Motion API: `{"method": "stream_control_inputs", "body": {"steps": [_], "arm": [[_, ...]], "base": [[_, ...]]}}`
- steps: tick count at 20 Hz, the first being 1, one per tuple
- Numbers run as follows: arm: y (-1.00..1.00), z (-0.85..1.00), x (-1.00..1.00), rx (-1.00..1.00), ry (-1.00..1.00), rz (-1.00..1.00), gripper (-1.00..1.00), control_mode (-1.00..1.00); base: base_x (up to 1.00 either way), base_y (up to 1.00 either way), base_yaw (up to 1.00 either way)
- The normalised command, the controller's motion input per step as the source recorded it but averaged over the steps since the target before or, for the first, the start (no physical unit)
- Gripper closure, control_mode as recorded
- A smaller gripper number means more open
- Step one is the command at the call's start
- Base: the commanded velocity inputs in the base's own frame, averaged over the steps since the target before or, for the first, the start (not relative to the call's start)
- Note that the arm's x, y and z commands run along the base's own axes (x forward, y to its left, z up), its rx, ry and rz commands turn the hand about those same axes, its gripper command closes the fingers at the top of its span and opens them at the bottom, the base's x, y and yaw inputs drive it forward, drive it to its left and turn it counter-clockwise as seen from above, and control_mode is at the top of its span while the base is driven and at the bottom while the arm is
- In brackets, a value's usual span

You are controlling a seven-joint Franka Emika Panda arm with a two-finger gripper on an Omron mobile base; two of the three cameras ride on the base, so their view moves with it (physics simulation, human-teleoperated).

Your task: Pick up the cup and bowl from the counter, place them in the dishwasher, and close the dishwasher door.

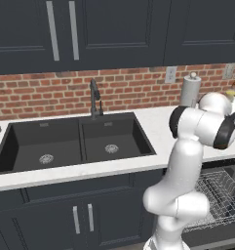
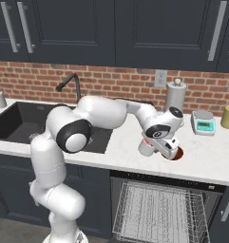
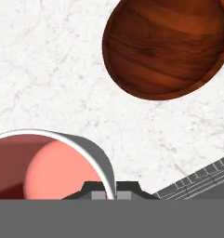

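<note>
At the bottom of the hand view, the gripper (image 3: pixel 111 191) is closed on the rim of the red cup (image 3: pixel 48 165), one fingertip on each side of its wall. Beyond it, upper right, the dark red-brown bowl (image 3: pixel 167 46) sits on the white marble worktop (image 3: pixel 48 69). The dishwasher (image 2: pixel 158 213) rack juts out lower right.

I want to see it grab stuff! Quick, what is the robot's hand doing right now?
Hand: closed, pinching the rim of the cup, one finger inside and one outside.
</note>
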Motion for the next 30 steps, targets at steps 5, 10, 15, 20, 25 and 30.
{"method": "stream_control_inputs", "body": {"steps": [5, 10, 15, 20, 25, 30], "arm": [[0.45, 0.08, -0.92, -0.17, 0.0, 0.19, 1.0, -1.0], [0.04, 0.0, -0.79, -0.2, 0.05, 0.19, 1.0, -1.0], [0.0, -0.03, -0.55, -0.11, 0.03, 0.11, 1.0, -1.0], [-0.07, 0.0, -0.37, 0.0, -0.02, 0.01, 1.0, -1.0], [-0.3, 0.0, -0.08, 0.02, 0.0, 0.0, 1.0, -1.0], [-0.56, -0.03, 0.0, 0.06, 0.0, 0.0, 1.0, -1.0]], "base": [[0.0, 0.0, 0.0], [0.0, 0.0, 0.0], [0.0, 0.0, 0.0], [0.0, 0.0, 0.0], [0.0, 0.0, 0.0], [0.0, 0.0, 0.0]]}}
